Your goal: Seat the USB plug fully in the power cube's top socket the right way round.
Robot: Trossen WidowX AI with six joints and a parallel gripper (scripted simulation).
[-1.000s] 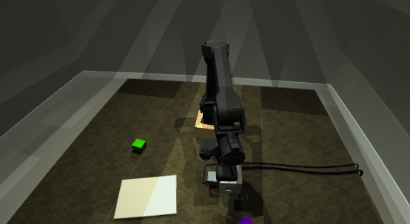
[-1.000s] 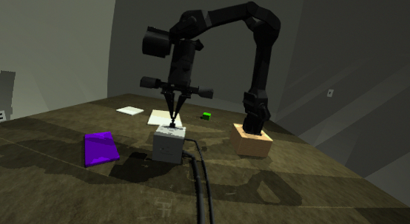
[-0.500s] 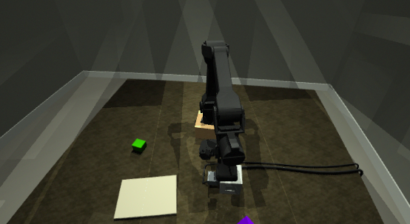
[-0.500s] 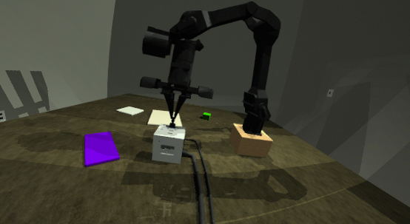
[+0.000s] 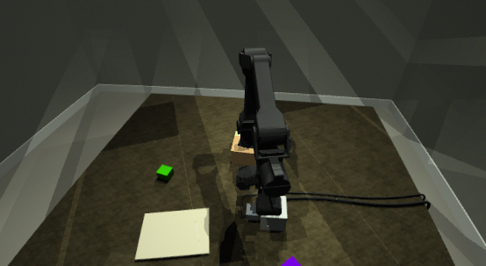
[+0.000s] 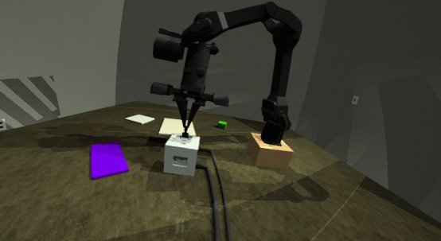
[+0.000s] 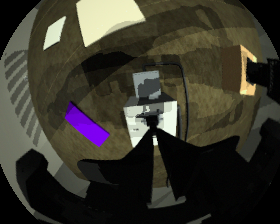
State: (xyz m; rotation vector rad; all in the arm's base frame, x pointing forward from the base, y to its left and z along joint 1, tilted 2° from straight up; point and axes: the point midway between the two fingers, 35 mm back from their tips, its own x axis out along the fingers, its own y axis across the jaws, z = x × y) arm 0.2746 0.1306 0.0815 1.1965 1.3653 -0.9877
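A purple block [image 6: 108, 159] sits left of the power cube [image 6: 181, 156], cables [image 6: 216, 192] trail off its side, a cream sheet [image 6: 177, 126] lies behind. Straight above, the gripper [image 6: 185, 132] is clamped nearly closed on the USB plug [image 6: 185, 134] atop the cube.

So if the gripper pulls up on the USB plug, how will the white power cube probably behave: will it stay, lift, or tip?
The power cube looks blocky and sits flat on the table, so it will probably not tip easily. If the USB plug, pinched by the gripper, stays jammed, the cube may lift with it. The two black cables trailing from it might drag and turn it slightly.
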